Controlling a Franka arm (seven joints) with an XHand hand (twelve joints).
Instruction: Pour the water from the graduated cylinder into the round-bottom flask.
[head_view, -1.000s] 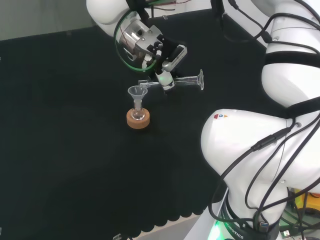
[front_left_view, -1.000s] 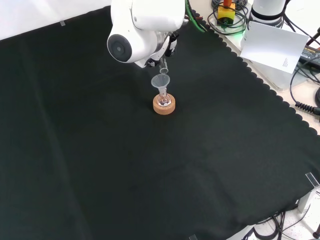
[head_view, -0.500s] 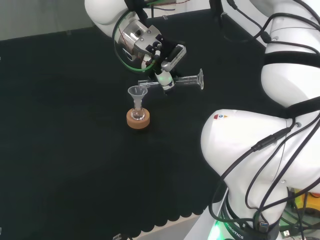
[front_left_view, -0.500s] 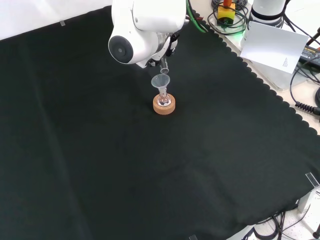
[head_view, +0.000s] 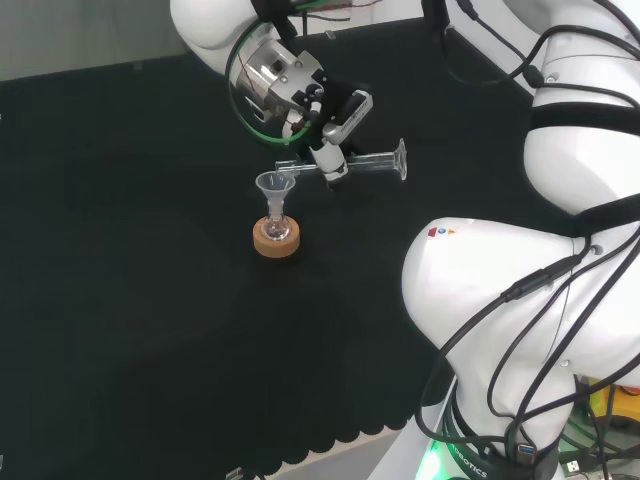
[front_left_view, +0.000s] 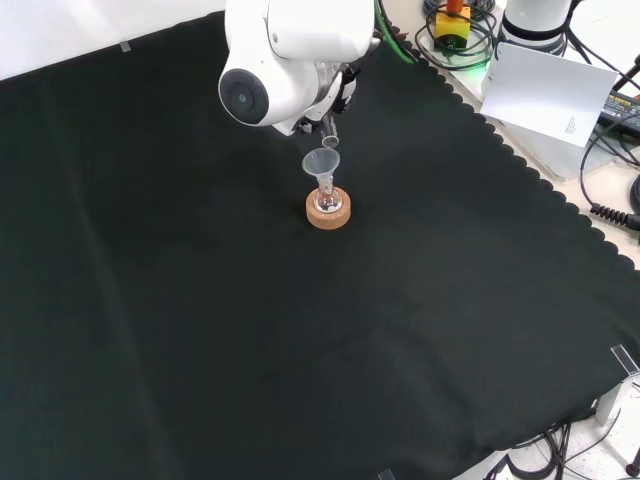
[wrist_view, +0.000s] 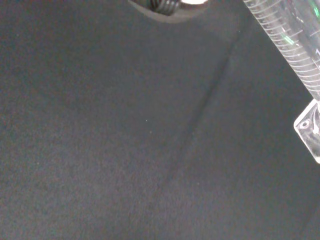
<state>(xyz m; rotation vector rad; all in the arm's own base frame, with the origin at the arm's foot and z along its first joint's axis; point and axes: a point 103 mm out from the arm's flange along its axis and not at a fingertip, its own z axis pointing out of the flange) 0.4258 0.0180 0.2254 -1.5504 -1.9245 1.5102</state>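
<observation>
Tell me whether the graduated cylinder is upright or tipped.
Tipped: the graduated cylinder lies near horizontal in the hand, its mouth over the funnel.

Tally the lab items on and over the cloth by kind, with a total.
Measuring cylinder, held in the hand: 1
Funnel: 1
Flask: 1
Cork ring: 1
Total: 4

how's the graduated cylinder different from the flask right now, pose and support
The graduated cylinder lies about level in the air, the hand curled round it; the round-bottom flask stands upright on a cork ring. The flask carries a funnel; the cylinder's mouth is beside it. Both are clear.
</observation>
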